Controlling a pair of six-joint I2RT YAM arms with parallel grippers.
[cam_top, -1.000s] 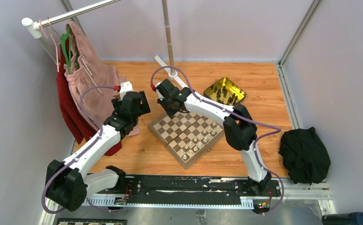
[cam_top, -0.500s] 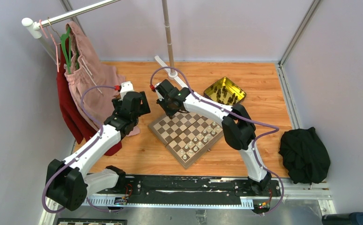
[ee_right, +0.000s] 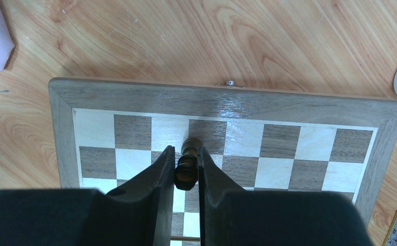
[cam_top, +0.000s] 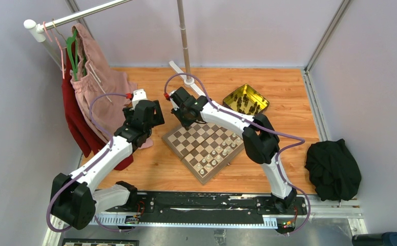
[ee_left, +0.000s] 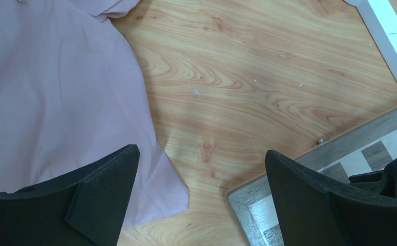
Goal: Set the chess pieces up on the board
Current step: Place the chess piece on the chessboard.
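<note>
Board [cam_top: 185,142] and bench [cam_top: 288,92] show well from the top. The board lies in the middle, turned at a slant. Pale pieces [cam_top: 217,154] stand in rows on its near right side. Its far left side looks bare. Dark pieces [cam_top: 248,102] wait in the tin [cam_top: 228,97], close beside the board. The right arm [cam_top: 227,119] reaches over the board's far corner. The left arm [cam_top: 109,154] hangs over the bench, near a pink cloth [cam_top: 104,95].

From the left wrist, the left jaws are wide apart with nothing between them. Under them are bare wood, the edge of the pink cloth [ee_left: 47,92] and one corner of the board [ee_left: 350,142].

From the right wrist, the right jaws are clamped on one dark piece [ee_right: 187,165]. It sits over the squares close to the board's [ee_right: 134,95] edge. I cannot tell if its foot touches the wood yet.

I think the job is about half done. The pale side looks set. The dark side is not filled yet, and this looks like the first dark piece going in. The ones in the tin are left to do.
</note>
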